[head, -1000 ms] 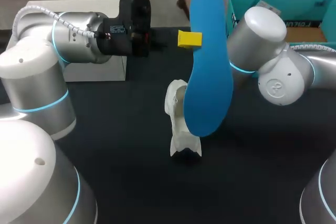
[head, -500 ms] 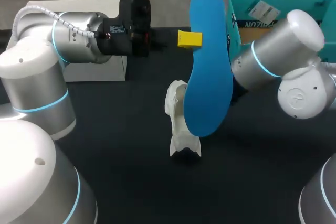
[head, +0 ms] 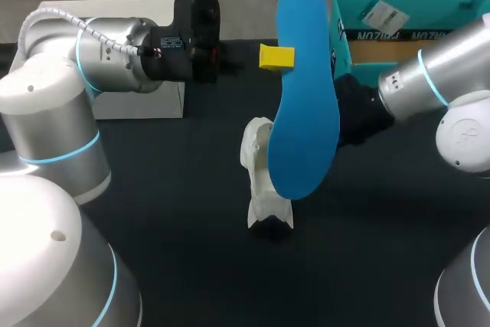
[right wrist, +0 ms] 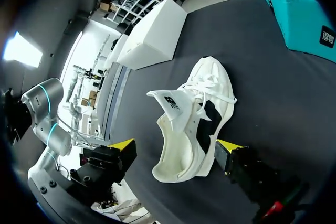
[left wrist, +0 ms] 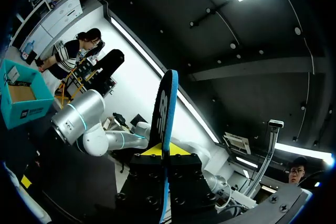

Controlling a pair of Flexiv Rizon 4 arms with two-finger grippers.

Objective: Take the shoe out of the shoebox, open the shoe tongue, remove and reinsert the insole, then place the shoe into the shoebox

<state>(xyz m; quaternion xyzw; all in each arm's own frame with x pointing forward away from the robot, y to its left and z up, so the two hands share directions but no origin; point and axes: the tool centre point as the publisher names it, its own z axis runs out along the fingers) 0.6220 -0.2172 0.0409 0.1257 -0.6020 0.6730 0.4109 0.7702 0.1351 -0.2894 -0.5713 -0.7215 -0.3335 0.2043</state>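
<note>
Your left hand (left wrist: 161,153) is clamped on the blue insole (head: 305,105), yellow tips pinching one long edge from both sides, and holds it tilted high above the white shoe (head: 264,178). The shoe rests on the dark worktop (head: 191,250) with its tongue pulled out and its mouth open. Your right hand (right wrist: 174,147) is open, fingers spread wide with the shoe ahead between them, gripping nothing. The teal shoebox (head: 383,34) stands well beyond the shoe on your right. The main risk, as I judge it, is that nothing holds the shoe. If either end of the insole catches the collar or tongue, the shoe may slide or tip, and the insole may buckle. Watch too that the right hand doesn't knock the insole.
</note>
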